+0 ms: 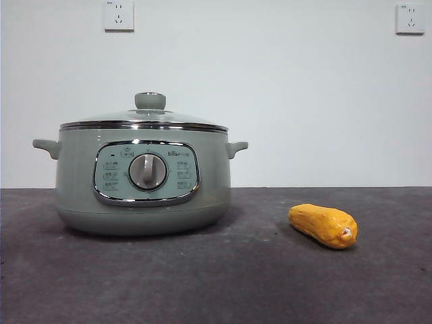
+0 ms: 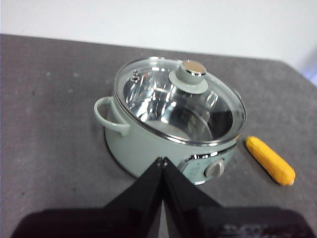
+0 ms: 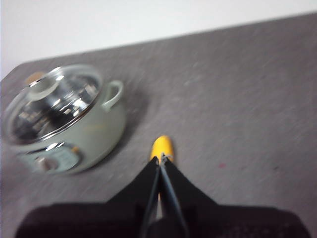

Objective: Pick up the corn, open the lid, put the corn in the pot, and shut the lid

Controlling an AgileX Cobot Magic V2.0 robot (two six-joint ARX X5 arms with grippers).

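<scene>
**Front view: corn waits beside the covered pot**

Front view shows the glossy orange-yellow toy corn cob point(image 1: 323, 225) lying on the dark grey table point(image 1: 216, 283), apart from the sage-green electric pot point(image 1: 142, 179), whose steel-rimmed glass lid point(image 1: 145, 119) is on.

The right gripper point(image 3: 160, 159), jaws together, hangs above the cob, which pokes out just past its tips. The left gripper point(image 2: 162, 161), also closed, points at the pot.

The cob looks light, hard and slippery, so I'd pinch it across its middle. The lid seems heavier and breakable; its knob is the handhold.
</scene>
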